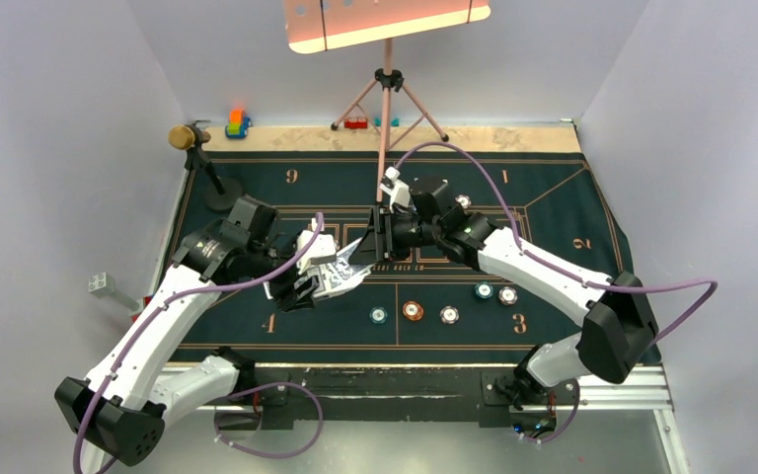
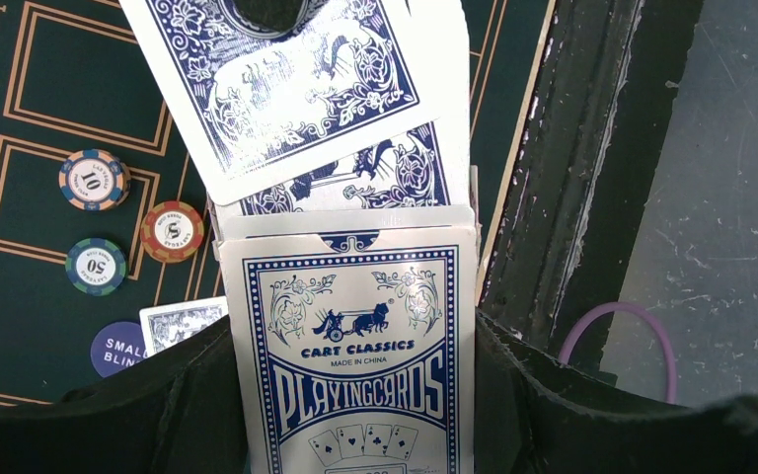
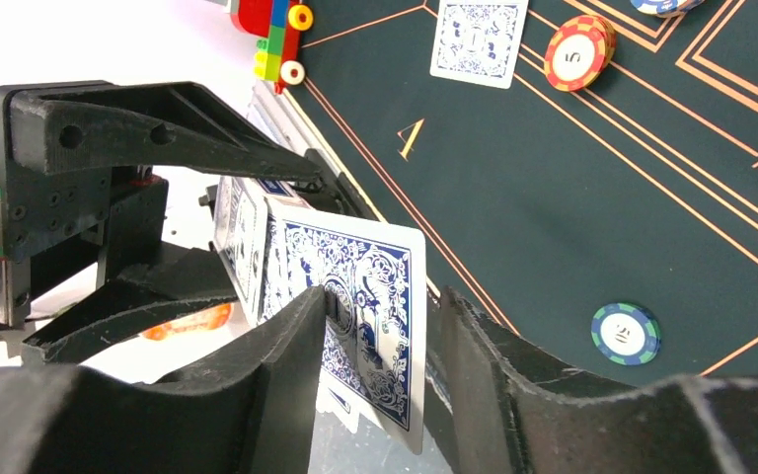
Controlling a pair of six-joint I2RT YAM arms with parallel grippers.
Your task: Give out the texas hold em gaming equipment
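My left gripper is shut on a blue and white playing-card box, held above the green felt. Blue-backed cards stick out of its open end. My right gripper stands open around the outermost card; the card rests against one finger, with a gap to the other. In the top view the two grippers meet near the mat's middle. One card lies face down by the "4". Several poker chips sit in a row on the felt, and others show in the left wrist view.
A gold-headed microphone on a black base stands at the back left. Colourful toy blocks and a tripod sit behind the mat. The black table rail runs along the near edge.
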